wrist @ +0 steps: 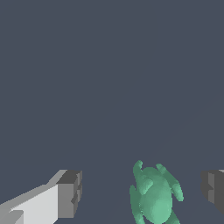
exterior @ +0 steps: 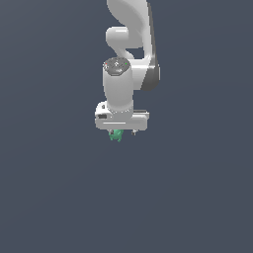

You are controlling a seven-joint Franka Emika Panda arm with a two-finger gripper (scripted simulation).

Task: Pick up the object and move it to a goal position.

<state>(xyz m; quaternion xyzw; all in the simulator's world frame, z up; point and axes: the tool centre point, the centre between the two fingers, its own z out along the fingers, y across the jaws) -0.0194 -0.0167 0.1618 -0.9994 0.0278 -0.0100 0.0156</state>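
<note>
Here, in the wrist view, the gripper (wrist: 142, 192) is seen spread wide, with a dark-padded white finger (wrist: 65, 194) apart from the object (wrist: 154, 197) on either side. The object, lumpy, teal-green and smooth-skinned, is judged light, rigid and somewhat slippery. It is best clamped across its rounded middle, clear of the nubs.

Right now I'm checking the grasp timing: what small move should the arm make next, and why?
Probably lower the open fingers toward the teal-green object, shifting to centre it, before closing. In the wrist view it sits between the two open fingers, with a gap on each side and closer to one of them. In the exterior view it peeks out just under the gripper. How deep it sits between the fingers cannot be told, so lowering slightly first may help.
</note>
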